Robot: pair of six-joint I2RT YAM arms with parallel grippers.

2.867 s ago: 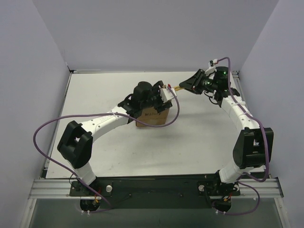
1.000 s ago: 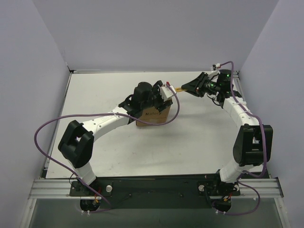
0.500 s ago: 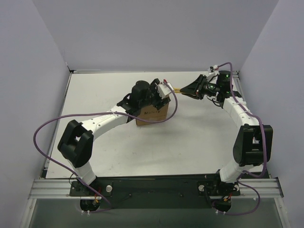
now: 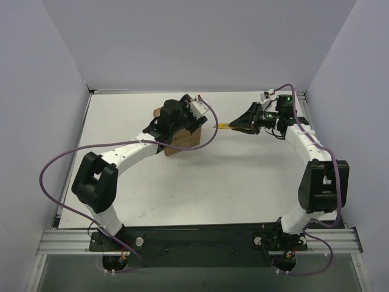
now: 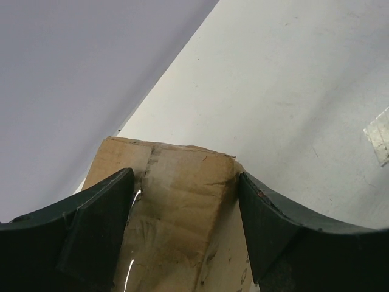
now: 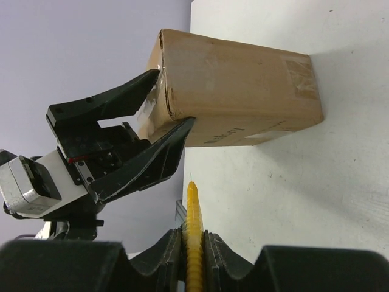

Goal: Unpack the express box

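Observation:
The express box (image 4: 184,140), a brown cardboard carton with dark print, stands left of the table's middle. My left gripper (image 4: 176,119) reaches in to it nearly level. In the left wrist view its two dark fingers (image 5: 103,219) press on opposite sides of the box (image 5: 182,213), over a taped seam. My right gripper (image 4: 243,123) hovers to the box's right, shut on a slim yellow utility knife (image 4: 225,126). In the right wrist view the knife (image 6: 193,210) points its thin blade tip toward the box (image 6: 237,91), with a gap between them.
The white table (image 4: 243,182) is walled by pale panels on the left, back and right. Purple cables (image 4: 61,161) loop off both arms. The knife's blade tip shows at the right edge of the left wrist view.
My left gripper has carried the box leftward and turned it a little. My right gripper with the knife has drifted slightly nearer the front, and the gap to the box has widened.

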